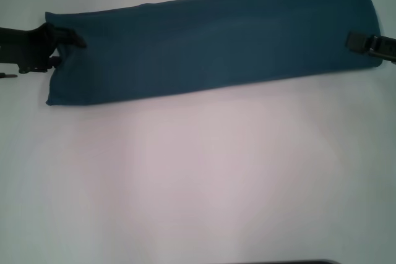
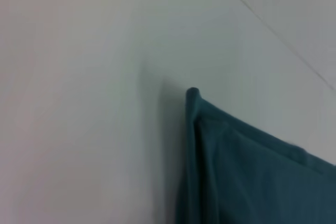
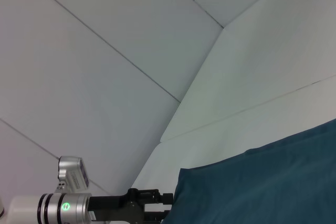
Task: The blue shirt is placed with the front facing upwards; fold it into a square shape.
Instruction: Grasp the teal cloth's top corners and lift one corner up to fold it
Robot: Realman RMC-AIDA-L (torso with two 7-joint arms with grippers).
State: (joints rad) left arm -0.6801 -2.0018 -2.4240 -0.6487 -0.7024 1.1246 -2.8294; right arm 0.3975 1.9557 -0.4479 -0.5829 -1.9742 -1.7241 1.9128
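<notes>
Head view: bare white table (image 1: 204, 183) nearest me. Beyond it the blue shirt (image 1: 210, 41) lies as a long folded band, plain side up, running left-right across the far half. My left gripper (image 1: 77, 40) sits at the band's left end, fingers open at the cloth edge. My right gripper (image 1: 354, 40) is at the right end; open or closed, can't tell. Left wrist view: shirt corner raised off table.
</notes>
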